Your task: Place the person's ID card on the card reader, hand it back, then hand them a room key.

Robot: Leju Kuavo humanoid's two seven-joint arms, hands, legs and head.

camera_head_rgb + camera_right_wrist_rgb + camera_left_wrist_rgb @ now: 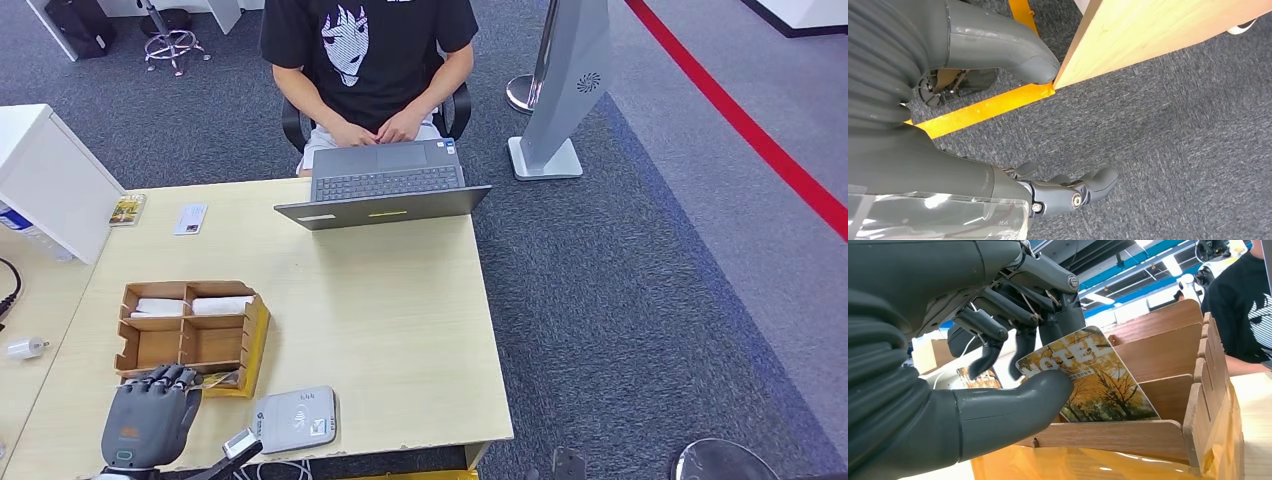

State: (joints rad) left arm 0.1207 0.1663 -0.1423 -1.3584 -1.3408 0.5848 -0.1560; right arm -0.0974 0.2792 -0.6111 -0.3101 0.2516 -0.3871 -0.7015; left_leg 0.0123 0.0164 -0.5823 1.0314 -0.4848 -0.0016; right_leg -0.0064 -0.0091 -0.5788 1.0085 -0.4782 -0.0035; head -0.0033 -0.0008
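Left hand point(1013, 365): thumb and fingers pinch the room key point(1088, 377), a card printed HOTEL with autumn trees, at the near compartment of the wooden tray point(1158, 435).
Tray: at 8 o'clock on the counter point(400, 330), reader point(295, 420) just beside it at 4 o'clock.
ID card point(190, 218): flat at 11 o'clock, far edge.
Right hand point(1058, 192): hangs over carpet, fingers loosely apart, holding nothing.
Person point(370, 60): seated at 12 o'clock behind a laptop point(385, 185).

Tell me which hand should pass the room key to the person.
Left. The left hand already pinches the hotel key card at the wooden organizer; the right hand hangs beside the desk, holding nothing.
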